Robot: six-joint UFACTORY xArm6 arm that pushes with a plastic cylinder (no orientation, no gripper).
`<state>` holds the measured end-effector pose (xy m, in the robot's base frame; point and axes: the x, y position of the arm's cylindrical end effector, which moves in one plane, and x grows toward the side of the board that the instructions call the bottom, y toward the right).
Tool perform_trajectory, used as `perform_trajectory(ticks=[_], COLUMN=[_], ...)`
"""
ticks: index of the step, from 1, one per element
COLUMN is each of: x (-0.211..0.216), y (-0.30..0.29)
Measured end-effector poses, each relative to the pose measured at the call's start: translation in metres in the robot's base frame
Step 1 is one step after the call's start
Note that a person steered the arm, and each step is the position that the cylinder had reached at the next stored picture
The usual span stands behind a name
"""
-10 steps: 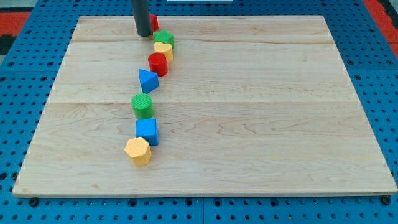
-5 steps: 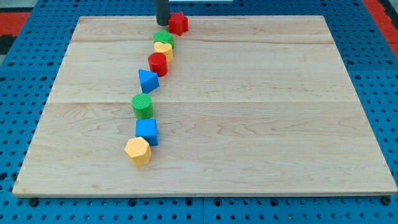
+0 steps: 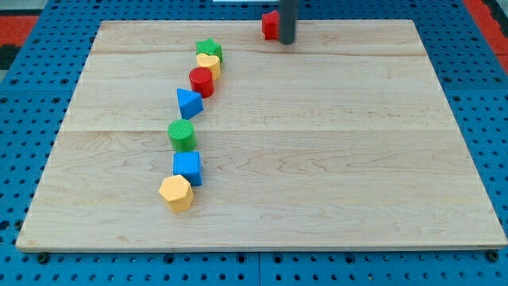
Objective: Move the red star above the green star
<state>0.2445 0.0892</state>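
- Red star (image 3: pixel 271 25): at the board's top edge, partly hidden; orientation cannot be told.
- Tip (image 3: pixel 286 42): touching its right side; no claw present.
- Green star (image 3: pixel 209 49): well left.

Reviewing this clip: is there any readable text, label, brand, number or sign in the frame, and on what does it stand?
None. No word, number, brand or sign can be read anywhere in the camera view.
The wooden board shows only grain.
The blocks, such as the red star and the green star, have plain faces.
My tip and the blue pegboard carry no markings.
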Motion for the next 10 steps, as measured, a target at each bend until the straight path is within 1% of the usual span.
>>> perform_trajectory(ticks=[1,2,3,4,5,6,8,9,10], x=[-0.018,-0.053,-0.053,-0.052,-0.052,-0.046,-0.021,-0.021,-0.021], y=[0.077,0.063,0.047,-0.024,-0.064,-0.08,-0.087,-0.116,-0.131])
